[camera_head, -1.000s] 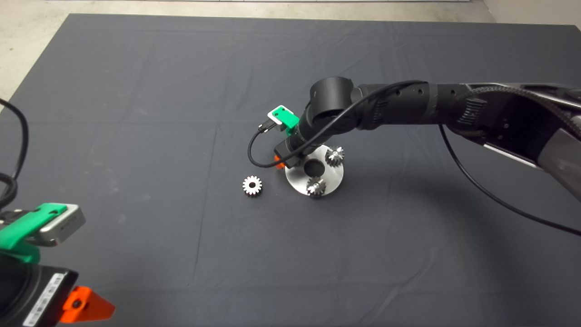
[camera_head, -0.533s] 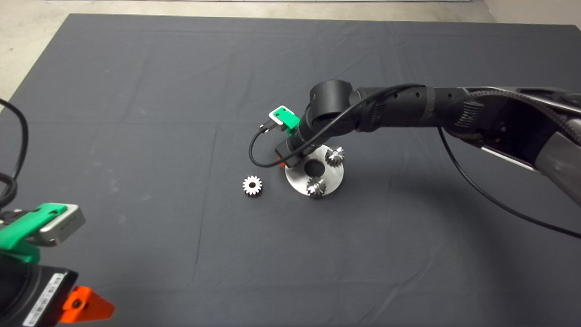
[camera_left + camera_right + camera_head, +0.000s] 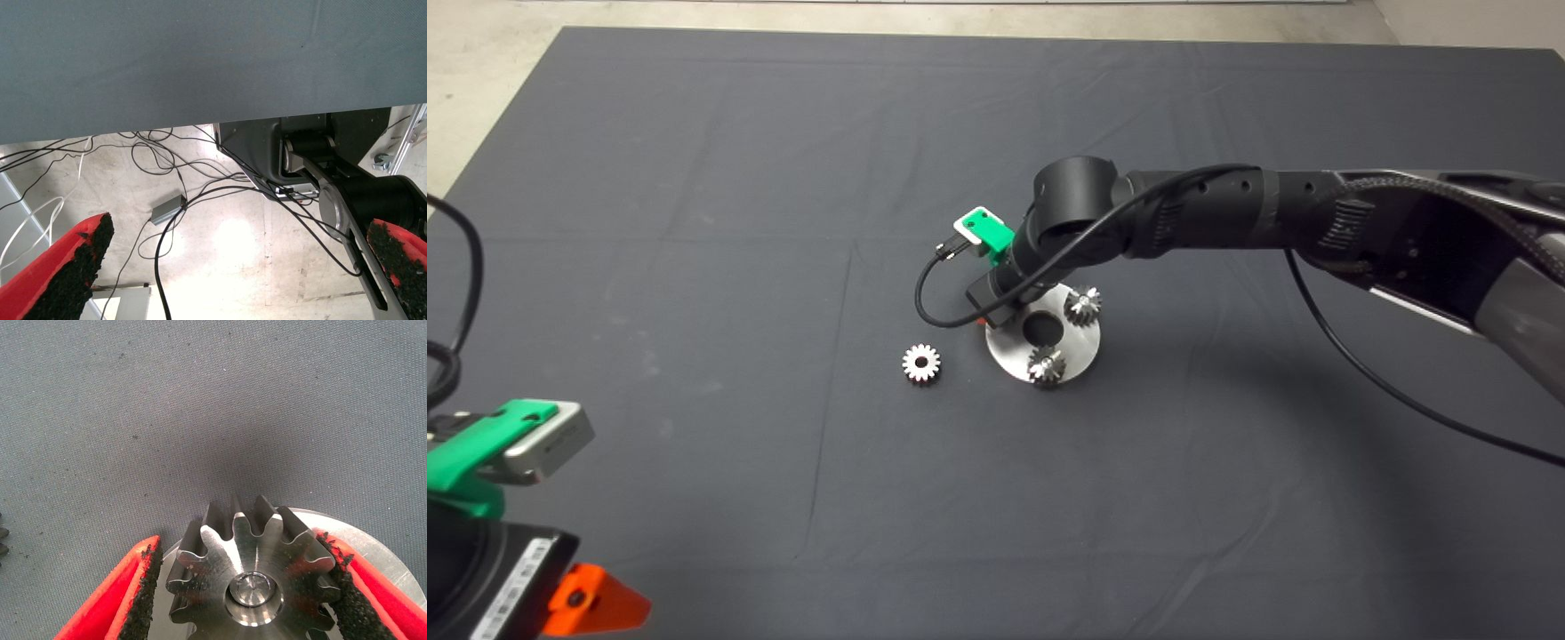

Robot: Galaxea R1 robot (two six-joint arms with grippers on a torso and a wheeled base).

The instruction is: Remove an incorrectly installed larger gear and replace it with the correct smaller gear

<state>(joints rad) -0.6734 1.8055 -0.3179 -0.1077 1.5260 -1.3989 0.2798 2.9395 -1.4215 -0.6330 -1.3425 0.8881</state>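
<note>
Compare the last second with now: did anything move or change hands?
Almost nothing. The right arm settled slightly early on; its right gripper sits around the larger gear on the plate. The smaller gear on the mat, the two plate gears and the parked left gripper stayed put.

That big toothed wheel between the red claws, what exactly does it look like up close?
The larger gear is silver-grey metal, apparently steel, with thick slanted teeth flaring outward and a small shiny hub at its centre. It sits flat on a round silver plate on the dark mat. The right gripper straddles it: one black pad touches its teeth, the other stands just beside them. From above, the arm hides it.
</note>
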